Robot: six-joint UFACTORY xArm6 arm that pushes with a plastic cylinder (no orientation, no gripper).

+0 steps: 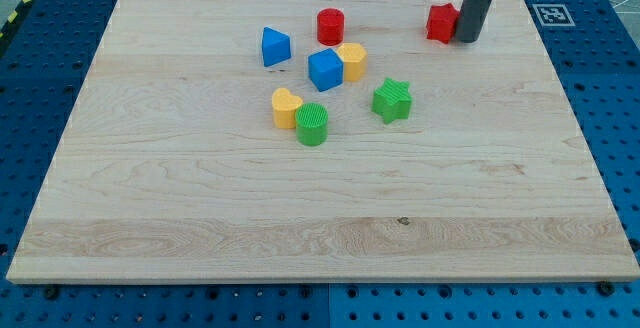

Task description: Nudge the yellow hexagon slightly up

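Note:
The yellow hexagon (353, 60) sits on the wooden board (200, 198) above the middle, touching the right side of a blue cube (325, 70). My tip (467, 39) is at the view's top right, far to the right of the hexagon and slightly above it. The tip stands against the right side of a red block (441, 22) of unclear shape.
A red cylinder (330, 26) stands just above the hexagon. A blue triangular block (275, 47) lies to the left. A yellow heart (286, 107) and a green cylinder (312, 124) touch below. A green star (392, 100) lies below right of the hexagon.

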